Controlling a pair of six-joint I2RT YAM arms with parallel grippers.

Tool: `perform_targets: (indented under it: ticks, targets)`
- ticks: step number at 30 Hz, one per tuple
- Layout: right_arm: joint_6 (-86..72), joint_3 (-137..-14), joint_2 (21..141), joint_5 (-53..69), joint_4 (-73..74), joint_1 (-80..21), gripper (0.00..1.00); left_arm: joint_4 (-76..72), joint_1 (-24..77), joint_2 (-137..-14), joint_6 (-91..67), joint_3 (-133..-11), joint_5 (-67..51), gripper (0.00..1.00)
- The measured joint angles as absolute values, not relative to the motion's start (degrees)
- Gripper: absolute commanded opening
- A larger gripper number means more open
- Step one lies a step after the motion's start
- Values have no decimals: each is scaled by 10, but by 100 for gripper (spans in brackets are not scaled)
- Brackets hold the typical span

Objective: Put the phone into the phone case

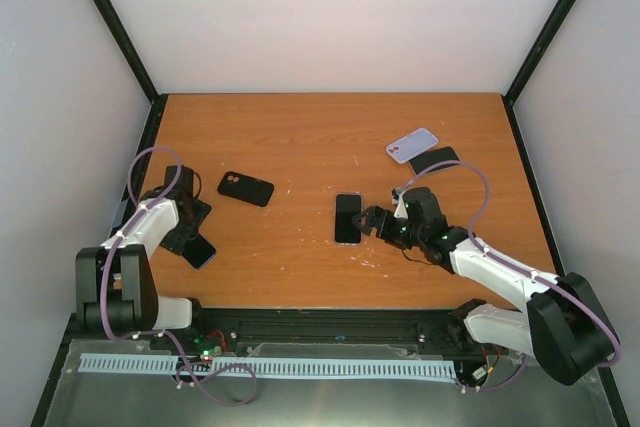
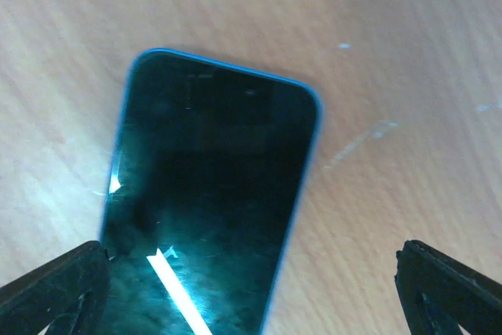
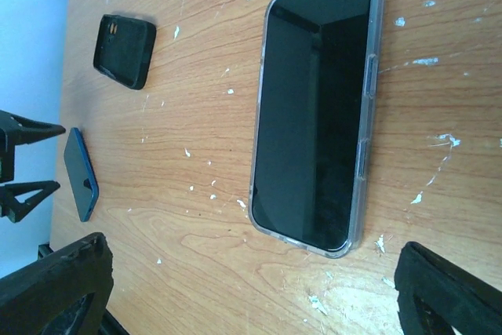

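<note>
- Around the wooden table point(image 1: 300, 137): a matte black phone case point(image 1: 245, 188) left of centre. At upper right, a lavender case point(image 1: 411, 144) just beside a dark slab point(image 1: 433, 160), phone or case unclear.
- Centre of the overhead frame: dark-screened phone point(image 1: 348, 218) in a clear, glossy, round-cornered shell, flat on scratched, white-flecked wood.
- Right gripper point(image 1: 372, 221): jaws spread wide, empty, just right of that phone.
- Left gripper point(image 1: 190, 237): jaws spread wide, low over a blue-edged phone point(image 2: 212, 194) at lower left.
- Blue-edged phone: lower end cut off in the wrist view, partly hidden beneath the gripper overhead.
</note>
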State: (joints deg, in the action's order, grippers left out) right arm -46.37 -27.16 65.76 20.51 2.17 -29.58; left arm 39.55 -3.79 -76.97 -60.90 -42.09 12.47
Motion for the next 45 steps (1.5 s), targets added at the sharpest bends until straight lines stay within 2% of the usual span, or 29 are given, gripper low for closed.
perform_targets:
  ticks: [17, 19, 24, 28, 33, 38, 45]
  targets:
    - [-465, -272, 645, 203, 30, -296, 100, 389, -51, -812, -594, -383, 110, 99]
    - [-466, -272, 641, 203, 30, -296, 99, 388, -51, -813, -594, -384, 110, 95]
    - [-467, -272, 636, 203, 32, -296, 99, 381, -52, -818, -584, -387, 110, 76]
    - [-468, -272, 631, 203, 39, -296, 99, 375, -52, -817, -571, -387, 106, 66]
    - [-474, -272, 625, 204, 39, -296, 99, 368, -54, -812, -556, -385, 90, 62]
    - [-478, -272, 621, 206, 39, -296, 98, 341, -44, -799, -543, -380, 54, 62]
    - [-481, -272, 621, 225, 27, -298, 96, 294, 40, -794, -546, -378, -20, 62]
